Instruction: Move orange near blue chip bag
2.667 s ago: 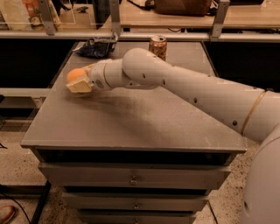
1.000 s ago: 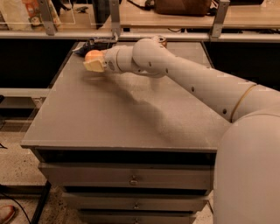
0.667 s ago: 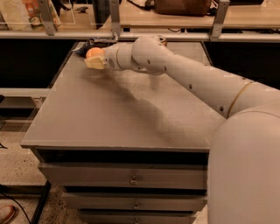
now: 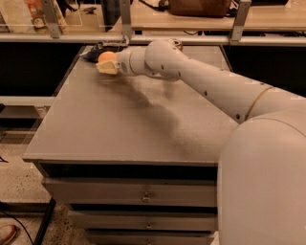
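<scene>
In the camera view, the robot's white jointed arm (image 4: pixel 215 88) reaches across to the far left corner of the flat grey surface (image 4: pixel 119 129). Its pale-fingered gripper (image 4: pixel 109 65) is opening around the smooth round orange (image 4: pixel 107 57), which sits between the fingers low over the surface. I cannot tell whether the fruit is touching the surface or just above it. Just behind and left of the fruit lies the low, wrinkled, dark blue chip bag (image 4: pixel 93 52) of glossy foil. It is at the surface's back edge, very near the fruit and perhaps touching it. A gold-tan metal drink can (image 4: pixel 177 44) peeks out behind the arm's elbow, well apart from both.

The carry looks all but done, so the step in hand is the placing. The next move probably calls for lowering the orange onto the surface beside the blue chip bag and opening the gripper further, gently. A round fruit may roll off the far corner if it is nudged on release. The gripper should then lift straight away without brushing the bag.

The surface is the top of a grey cabinet with metal drawers (image 4: pixel 143 196) below it. Behind runs a metal rail (image 4: pixel 191 40) with a wooden counter and a brown bag (image 4: pixel 198 7) beyond. The speckled floor (image 4: pixel 19 182) shows at the lower left.
</scene>
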